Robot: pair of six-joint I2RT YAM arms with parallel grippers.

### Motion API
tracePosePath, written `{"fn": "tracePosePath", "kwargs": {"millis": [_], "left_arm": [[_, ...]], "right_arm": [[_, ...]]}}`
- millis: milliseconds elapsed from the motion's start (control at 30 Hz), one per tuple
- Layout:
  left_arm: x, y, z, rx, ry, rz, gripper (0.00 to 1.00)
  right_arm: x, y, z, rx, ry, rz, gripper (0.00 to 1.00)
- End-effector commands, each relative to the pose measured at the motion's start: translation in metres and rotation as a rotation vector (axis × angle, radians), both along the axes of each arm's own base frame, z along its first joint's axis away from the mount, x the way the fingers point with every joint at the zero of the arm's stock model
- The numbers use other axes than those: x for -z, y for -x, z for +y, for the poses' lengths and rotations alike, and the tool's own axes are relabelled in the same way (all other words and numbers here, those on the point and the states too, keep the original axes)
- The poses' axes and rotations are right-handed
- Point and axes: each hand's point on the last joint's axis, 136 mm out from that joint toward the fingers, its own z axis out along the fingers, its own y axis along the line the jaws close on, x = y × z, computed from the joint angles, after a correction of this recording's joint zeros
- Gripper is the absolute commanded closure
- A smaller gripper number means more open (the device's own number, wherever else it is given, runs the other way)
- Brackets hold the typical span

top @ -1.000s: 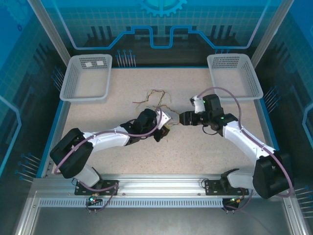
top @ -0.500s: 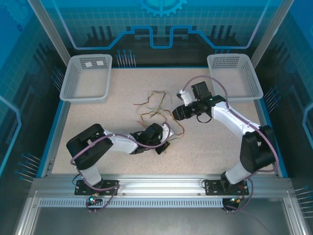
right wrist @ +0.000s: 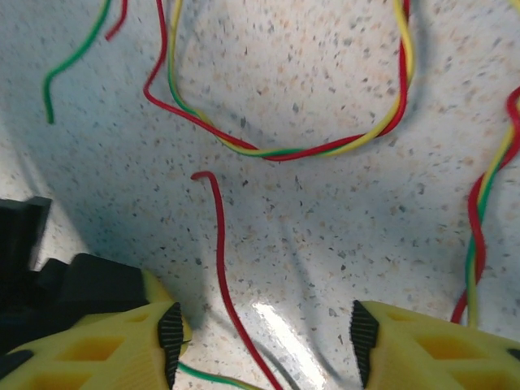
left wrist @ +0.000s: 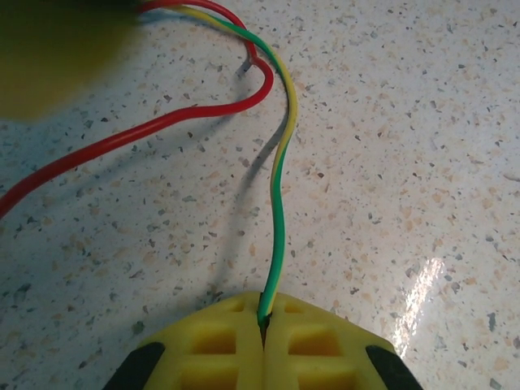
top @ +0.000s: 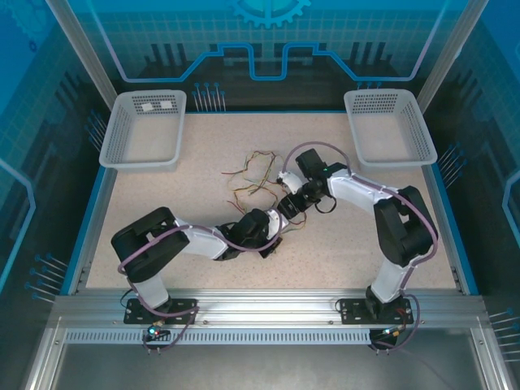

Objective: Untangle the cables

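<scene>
The cables [top: 253, 175] lie in a loose tangle of red and yellow-green loops at the table's middle. My left gripper [top: 273, 236] is just below the tangle. In the left wrist view it [left wrist: 264, 323] is shut on a yellow-green cable [left wrist: 280, 203], which runs away past a red cable [left wrist: 162, 123]. My right gripper [top: 289, 206] hangs close above the left one. It [right wrist: 264, 345] stands open over the table, and a loose red cable end [right wrist: 219, 244] lies between its fingers. A twisted red and yellow-green loop [right wrist: 284, 152] lies beyond.
Two white mesh baskets stand at the back corners, one on the left [top: 145, 128] and one on the right [top: 388, 126]. The left gripper's black body [right wrist: 49, 288] sits right beside my right gripper's left finger [right wrist: 158, 341].
The right arm has folded and swung its gripper left and nearer, down beside the left gripper. The left arm drew back slightly and stayed shut on its cable.
</scene>
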Motion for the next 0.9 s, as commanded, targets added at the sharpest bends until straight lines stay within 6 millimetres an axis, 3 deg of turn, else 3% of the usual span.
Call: {"fn": "tracePosePath", "kwargs": {"millis": [0, 233, 333, 467, 500, 633, 867], "left_arm": [[-0.004, 0.001, 0.004, -0.005, 0.001, -0.029, 1.0], [-0.013, -0.001, 0.003, -0.008, 0.019, -0.052, 1.0], [-0.015, -0.002, 0.003, -0.01, 0.019, -0.06, 1.0], [-0.023, -0.003, 0.005, -0.018, 0.03, -0.079, 1.0], [-0.028, -0.003, 0.005, -0.017, 0.036, -0.087, 1.0], [-0.066, -0.004, 0.004, -0.016, 0.091, -0.142, 1.0], [-0.163, -0.01, 0.009, 0.0, 0.204, -0.307, 1.0]], "right_arm": [[0.007, 0.013, 0.008, -0.076, 0.012, 0.019, 0.37], [0.035, 0.014, 0.001, -0.093, 0.161, 0.075, 0.41], [0.036, 0.011, 0.002, -0.092, 0.17, 0.067, 0.58], [0.027, 0.01, 0.007, -0.095, 0.133, 0.045, 0.92], [0.021, 0.01, 0.007, -0.089, 0.122, 0.037, 1.0], [-0.02, 0.007, 0.009, -0.048, 0.073, -0.025, 1.0], [-0.128, 0.0, 0.005, 0.081, -0.248, -0.061, 1.0]]}}
